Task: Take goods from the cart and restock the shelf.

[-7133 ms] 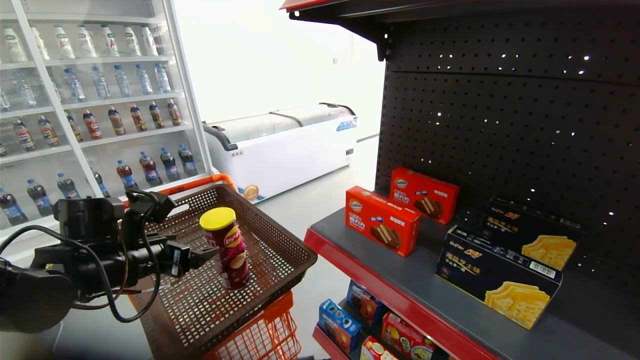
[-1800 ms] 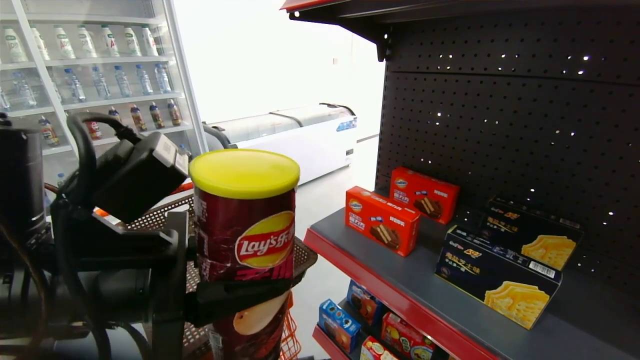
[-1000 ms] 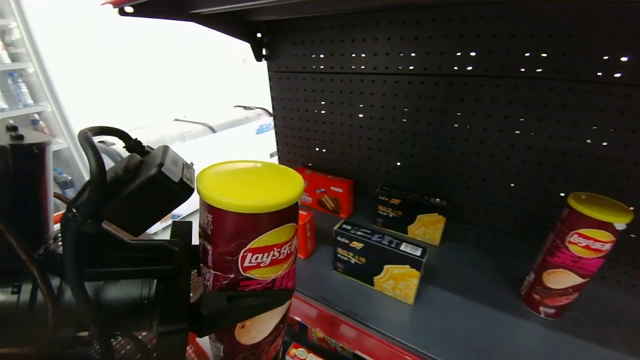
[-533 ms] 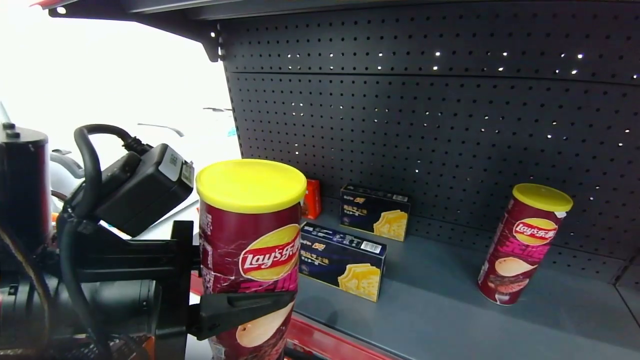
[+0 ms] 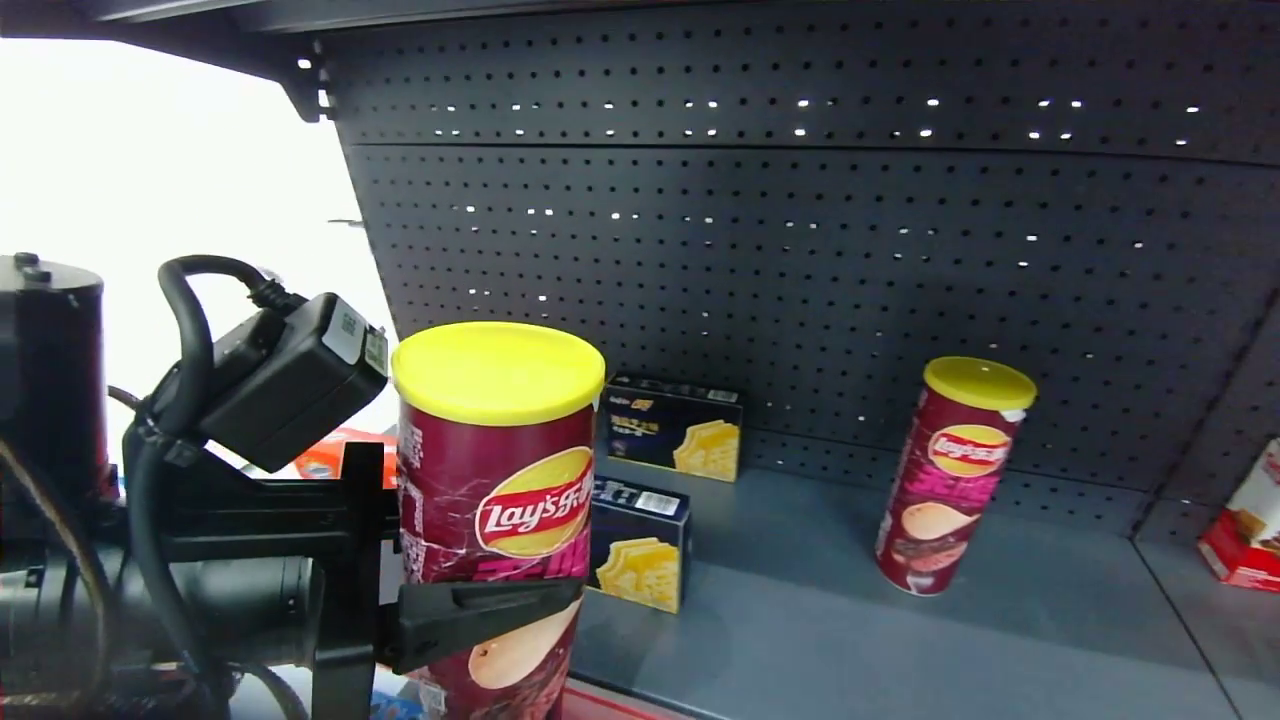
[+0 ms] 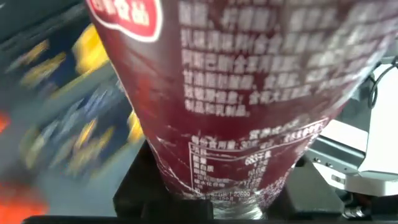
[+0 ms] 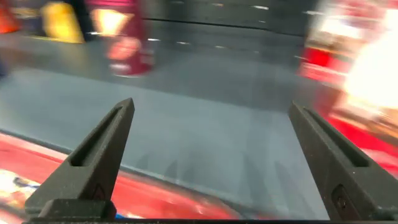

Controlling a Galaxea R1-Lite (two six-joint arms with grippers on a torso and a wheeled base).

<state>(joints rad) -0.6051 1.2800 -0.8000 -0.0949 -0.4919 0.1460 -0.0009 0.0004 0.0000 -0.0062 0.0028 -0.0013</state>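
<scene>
While the left end effector (image 5: pixel 490 600) is pinching the tall chips can (image 5: pixel 500 470) around its lower half, the can is hanging upright in the air just in front of the shelf (image 5: pixel 800 640), not touching it. I think the robot is doing the carrying step: the can is out of the cart but not on the shelf yet. Next, the arm needs to push the can forward over the bare grey board, between the dark cracker boxes (image 5: pixel 640 545) and the other chips can (image 5: pixel 950 475) standing there. Then it needs to set the can down flat and let go.

The held can is a round tube with a shiny red wrap and a smooth yellow lid, so it may be slippery. The shelf board is looking flat, grey and hard. The back wall (image 5: pixel 800 250) is black and full of little holes. The boxes are looking like cardboard with flat sides. The right end effector (image 7: pixel 211 124) is spread wide and holding nothing, low in front of the shelf's edge.
</scene>
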